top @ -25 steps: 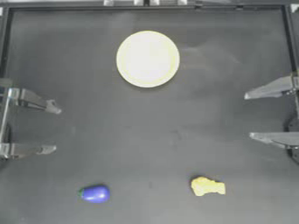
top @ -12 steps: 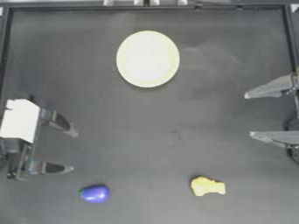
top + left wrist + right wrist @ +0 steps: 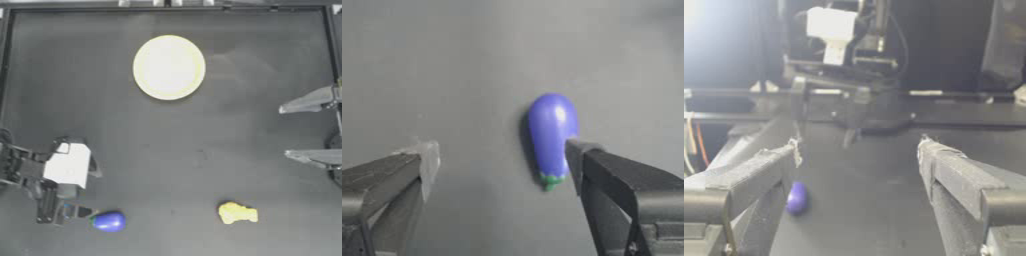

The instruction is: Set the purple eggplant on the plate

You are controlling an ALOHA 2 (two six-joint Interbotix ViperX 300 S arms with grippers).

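Purple eggplant (image 3: 552,135) beside released left jaws (image 3: 501,165); yellow object (image 3: 237,213) apart; right jaws (image 3: 288,132) released.

The left pincer (image 3: 499,165) hung spread wide just beside the purple eggplant (image 3: 552,135), one finger (image 3: 599,172) touching or nearly touching its side, the other well clear. The right pincer (image 3: 304,130) sat parked, equally spread, far across the bench from the eggplant.
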